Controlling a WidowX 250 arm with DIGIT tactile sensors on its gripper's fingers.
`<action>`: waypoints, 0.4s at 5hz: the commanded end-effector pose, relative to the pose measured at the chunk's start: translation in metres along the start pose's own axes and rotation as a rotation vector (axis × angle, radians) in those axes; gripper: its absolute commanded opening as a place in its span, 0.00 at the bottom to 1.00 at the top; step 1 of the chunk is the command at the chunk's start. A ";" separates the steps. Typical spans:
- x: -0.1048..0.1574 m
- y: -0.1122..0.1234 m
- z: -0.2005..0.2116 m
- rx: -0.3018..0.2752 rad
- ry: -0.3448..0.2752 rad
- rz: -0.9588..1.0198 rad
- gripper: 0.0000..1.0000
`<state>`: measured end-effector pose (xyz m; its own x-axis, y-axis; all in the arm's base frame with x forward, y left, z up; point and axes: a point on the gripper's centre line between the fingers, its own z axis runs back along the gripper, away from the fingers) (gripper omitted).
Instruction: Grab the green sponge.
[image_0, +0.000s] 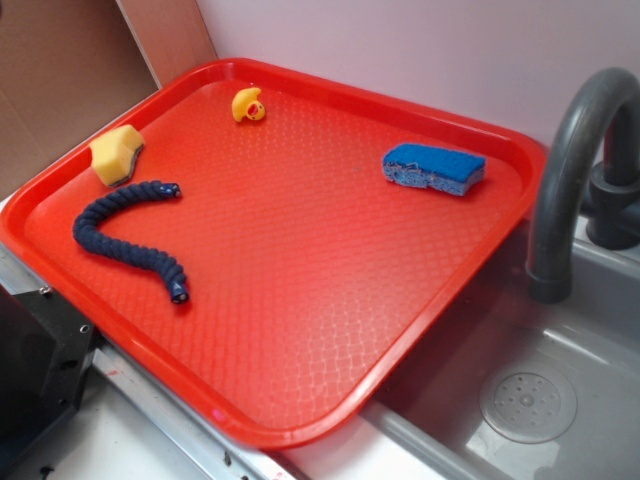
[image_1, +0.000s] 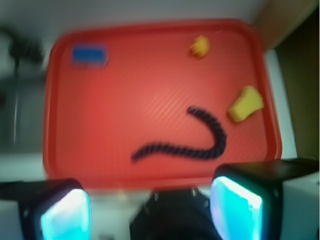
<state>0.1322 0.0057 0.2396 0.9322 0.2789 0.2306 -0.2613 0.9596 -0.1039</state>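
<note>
The green sponge is a small chunky yellow foam block lying near the left rim of the red tray. In the wrist view the green sponge sits at the tray's right side, far ahead of my gripper. My gripper hangs high above the tray's near edge, open, with nothing between its glowing cyan pads. It does not appear in the exterior view.
A dark blue braided rope curves across the tray beside the sponge. A tiny yellow duck sits at the far rim, and a blue sponge lies at the right. A grey faucet and sink stand to the right.
</note>
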 end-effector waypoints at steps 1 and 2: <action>0.034 0.045 -0.026 0.133 -0.089 0.468 1.00; 0.038 0.077 -0.048 0.236 -0.105 0.687 1.00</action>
<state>0.1677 0.0827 0.1842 0.5354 0.8053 0.2545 -0.8268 0.5613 -0.0368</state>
